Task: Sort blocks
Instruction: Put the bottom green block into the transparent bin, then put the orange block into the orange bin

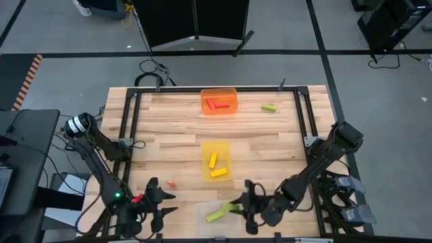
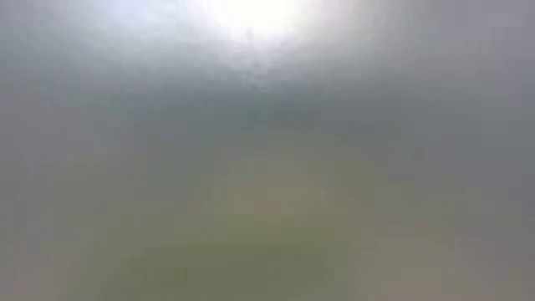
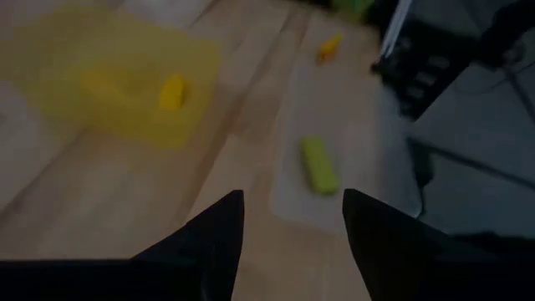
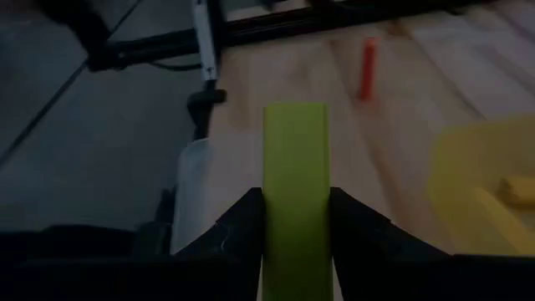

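Observation:
Lime green block sits in my right gripper, shut on it over the right end of the clear tray at the near edge. A second green block lies flat in that tray, also in the left wrist view. My left gripper is open and empty, left of the clear tray; its fingers point toward it. A third green block lies on the table far right. A small red block lies near my left gripper. The low view shows only haze. My right gripper pinches the green block between its two fingers, one on each long side. The fingers come about level from the table's right and lie along the block. Its free end sticks out past the fingertips, lifted clear above the clear tray.
An orange tray holding red blocks stands at the far middle. A yellow tray with two yellow blocks stands at the table's centre. A black frame borders the wooden top. Bare wood lies left and right of the yellow tray.

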`<action>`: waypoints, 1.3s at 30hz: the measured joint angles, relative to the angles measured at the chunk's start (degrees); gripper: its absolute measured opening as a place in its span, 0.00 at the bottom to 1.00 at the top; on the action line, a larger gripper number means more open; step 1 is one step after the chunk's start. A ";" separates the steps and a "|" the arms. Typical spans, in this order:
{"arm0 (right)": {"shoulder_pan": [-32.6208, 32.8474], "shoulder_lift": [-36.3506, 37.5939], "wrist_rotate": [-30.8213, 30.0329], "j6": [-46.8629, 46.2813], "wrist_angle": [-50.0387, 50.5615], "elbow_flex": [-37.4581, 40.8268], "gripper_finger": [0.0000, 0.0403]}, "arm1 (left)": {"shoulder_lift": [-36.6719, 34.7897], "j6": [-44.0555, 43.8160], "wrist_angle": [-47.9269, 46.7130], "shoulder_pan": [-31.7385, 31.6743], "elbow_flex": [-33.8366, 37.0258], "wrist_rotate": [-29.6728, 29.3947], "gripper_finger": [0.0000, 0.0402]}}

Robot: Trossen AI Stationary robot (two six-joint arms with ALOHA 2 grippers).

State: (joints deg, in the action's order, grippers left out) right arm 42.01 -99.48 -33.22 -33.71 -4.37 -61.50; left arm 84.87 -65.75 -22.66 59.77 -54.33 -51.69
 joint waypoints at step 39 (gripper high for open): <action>-1.50 -12.89 7.08 3.34 3.57 -12.72 0.67 | 1.78 27.83 -38.35 -17.62 -9.89 33.10 0.60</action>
State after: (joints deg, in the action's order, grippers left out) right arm 40.51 -112.38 -26.13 -30.37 -0.80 -74.22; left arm 86.65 -37.93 -61.01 42.15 -64.21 -18.60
